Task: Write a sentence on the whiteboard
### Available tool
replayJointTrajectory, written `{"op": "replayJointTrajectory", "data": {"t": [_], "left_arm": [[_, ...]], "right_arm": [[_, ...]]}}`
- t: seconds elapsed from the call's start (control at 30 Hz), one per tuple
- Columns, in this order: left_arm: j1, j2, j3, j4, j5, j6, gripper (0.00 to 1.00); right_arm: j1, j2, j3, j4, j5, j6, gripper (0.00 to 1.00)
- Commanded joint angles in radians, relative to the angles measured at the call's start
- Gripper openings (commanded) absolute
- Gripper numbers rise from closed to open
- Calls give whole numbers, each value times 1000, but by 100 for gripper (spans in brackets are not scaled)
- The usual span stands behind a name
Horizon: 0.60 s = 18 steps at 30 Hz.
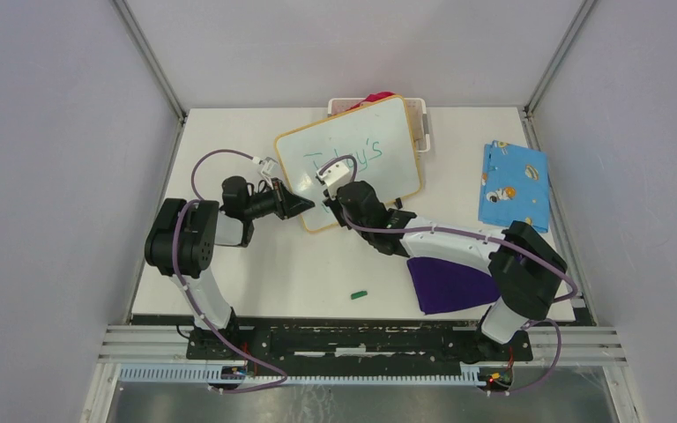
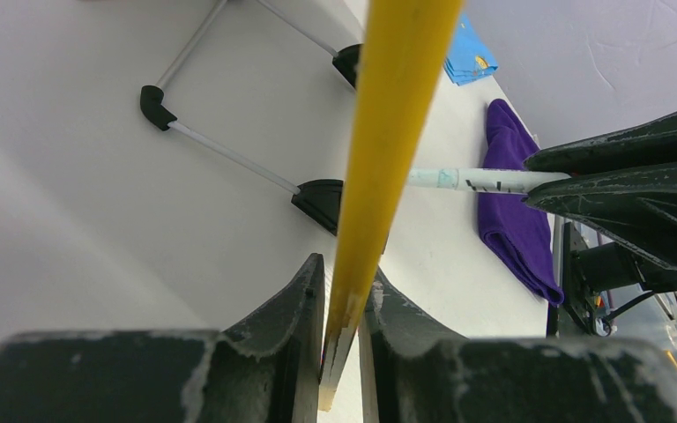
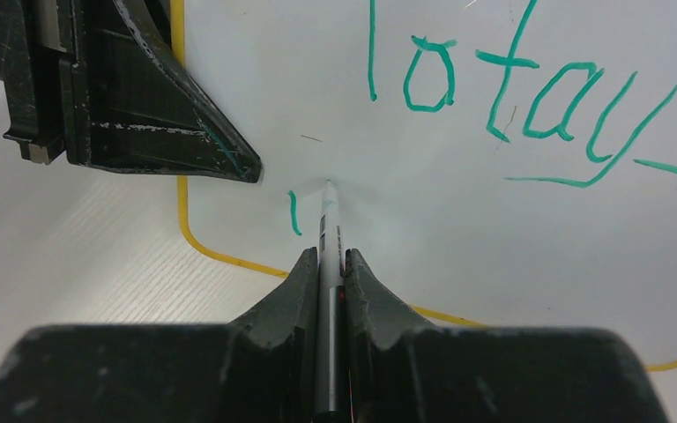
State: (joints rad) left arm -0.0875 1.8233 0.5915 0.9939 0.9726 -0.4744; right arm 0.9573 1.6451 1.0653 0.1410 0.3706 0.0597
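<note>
in the top view the whiteboard lies turned at an angle on the far middle of the surface. its far corner covers part of a white basket. the sentence is only faint green writing there. both arms meet at the near left corner of the board, and the right arm hides part of this corner.

the right wrist view shows what the top view cannot. the green letters of the first line read about "totay", and they run out of the picture at the right. the right claw is narrow and clamps a thin white marker. the marker tip touches the board under the first line, just beside a short green stroke. the left claw sits dark at the upper left, on the yellow frame.

the left wrist view looks along the board from the back side. there the left claw is closed narrow on the yellow edge of the frame, one finger on each face. only this view shows the black feet on thin metal legs at the back of the board. the marker comes in from the right between the dark fingers of the right claw.

a purple cloth lies under the right arm near the front edge. a blue patterned cloth lies at the right side, well apart from the board. a small green cap lies alone near the front edge.
</note>
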Motion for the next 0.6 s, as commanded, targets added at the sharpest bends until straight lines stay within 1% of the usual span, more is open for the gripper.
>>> {"op": "replayJointTrajectory", "data": {"t": [0.0,0.57], "left_arm": [[-8,19,16,-56,-71,37,25],[-11,16,16,-64,-73,42,25]], "right_arm": [[-3,10,-9,14,1,14,0],[-2,-14,-96,24,-31,46,0]]}}
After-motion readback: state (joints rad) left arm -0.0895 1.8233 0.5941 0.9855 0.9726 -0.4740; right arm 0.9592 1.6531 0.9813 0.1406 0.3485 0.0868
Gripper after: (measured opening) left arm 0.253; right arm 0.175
